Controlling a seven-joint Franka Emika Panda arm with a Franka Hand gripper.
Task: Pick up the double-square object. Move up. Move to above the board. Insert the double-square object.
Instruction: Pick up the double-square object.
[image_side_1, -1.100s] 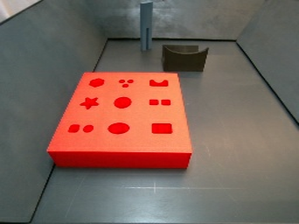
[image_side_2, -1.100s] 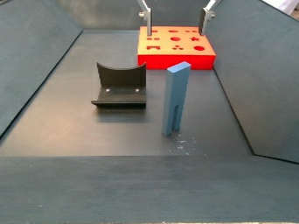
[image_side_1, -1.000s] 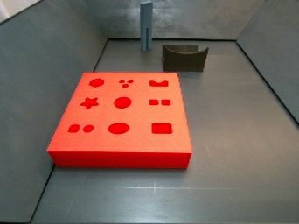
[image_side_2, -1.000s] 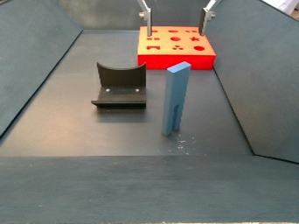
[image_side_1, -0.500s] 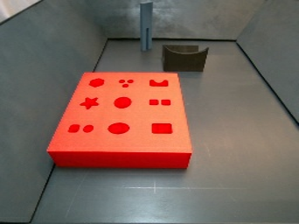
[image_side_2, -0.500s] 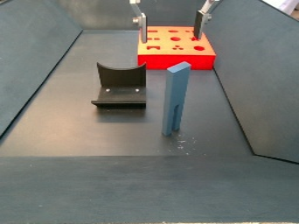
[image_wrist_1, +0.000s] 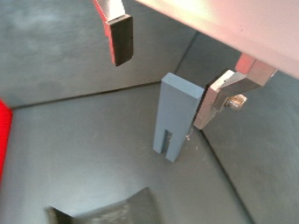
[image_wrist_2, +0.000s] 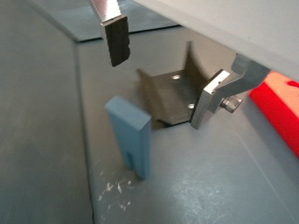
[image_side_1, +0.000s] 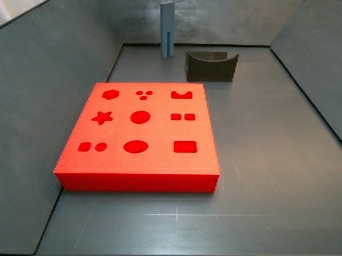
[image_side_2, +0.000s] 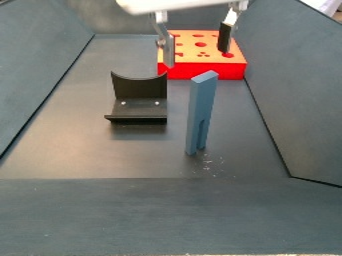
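— Where is the double-square object (image_side_2: 201, 112) standing?
— Upright on the worktop (image_side_2: 80, 140), near the fixture (image_side_2: 136, 100).
— And the gripper (image_side_2: 194, 43)?
— Its jaws are hanging wide open, holding nothing, between peg and the board (image_side_2: 203, 53).

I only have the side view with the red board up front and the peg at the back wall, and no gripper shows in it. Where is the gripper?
Observer: In a side view the gripper hangs high near the board, well clear of the double-square object.
Operator: Open or shut?
Observer: Open. In a wrist view the fingers stand wide apart with nothing between them.
Operator: Do the wrist cameras see the peg?
Observer: Yes. Both wrist views show it upright on the floor below the fingers, untouched.
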